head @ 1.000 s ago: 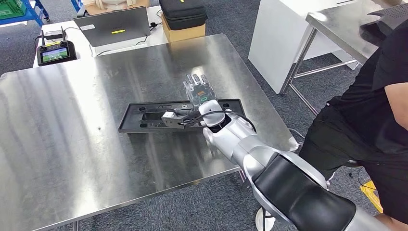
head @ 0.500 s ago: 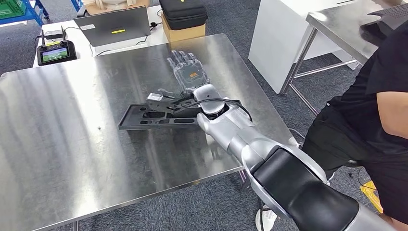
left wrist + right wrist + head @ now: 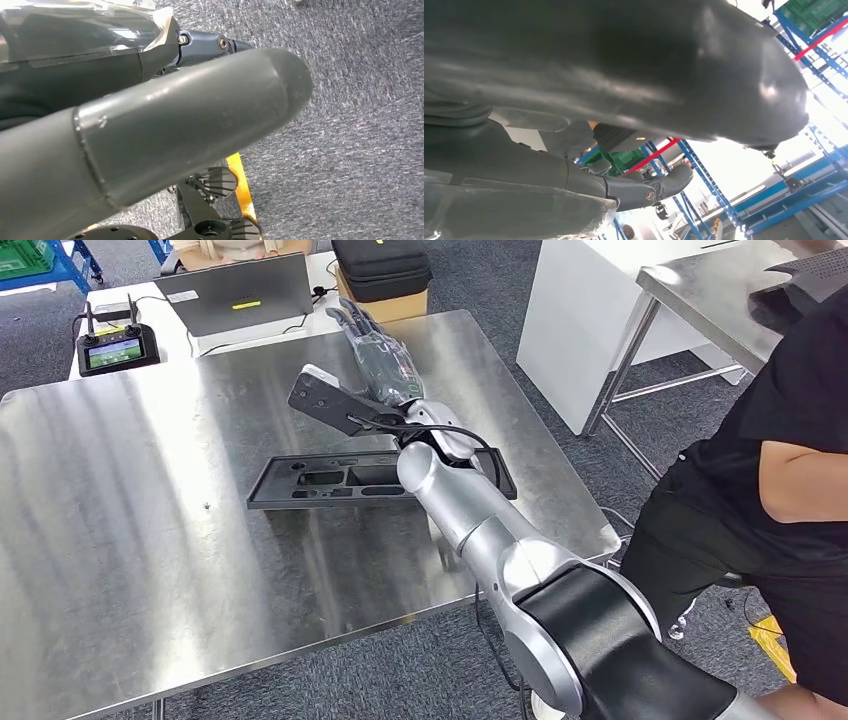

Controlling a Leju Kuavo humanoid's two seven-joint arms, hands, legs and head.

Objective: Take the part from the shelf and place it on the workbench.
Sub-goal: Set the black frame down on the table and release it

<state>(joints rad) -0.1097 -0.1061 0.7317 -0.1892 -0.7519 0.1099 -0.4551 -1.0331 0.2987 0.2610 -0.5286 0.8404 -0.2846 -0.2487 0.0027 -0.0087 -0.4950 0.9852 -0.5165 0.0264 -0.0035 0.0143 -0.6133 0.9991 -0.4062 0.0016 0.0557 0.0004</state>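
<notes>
The right arm (image 3: 500,550) reaches from 5 o'clock toward 11 o'clock, its right hand (image 3: 375,355) raised, fingers stretched out straight and apart, holding nothing; the left hand (image 3: 125,125) hangs, thumb extended, grasp unclear

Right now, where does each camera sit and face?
Head view: high on the body, looking down at the steel workbench and flat black plastic part; the silver right arm shows.
Left wrist view: behind the hanging left hand, facing grey carpet.
Right wrist view: behind the right hand, facing up at blue racking.
Shared: the right hand, in head and right wrist views.
</notes>
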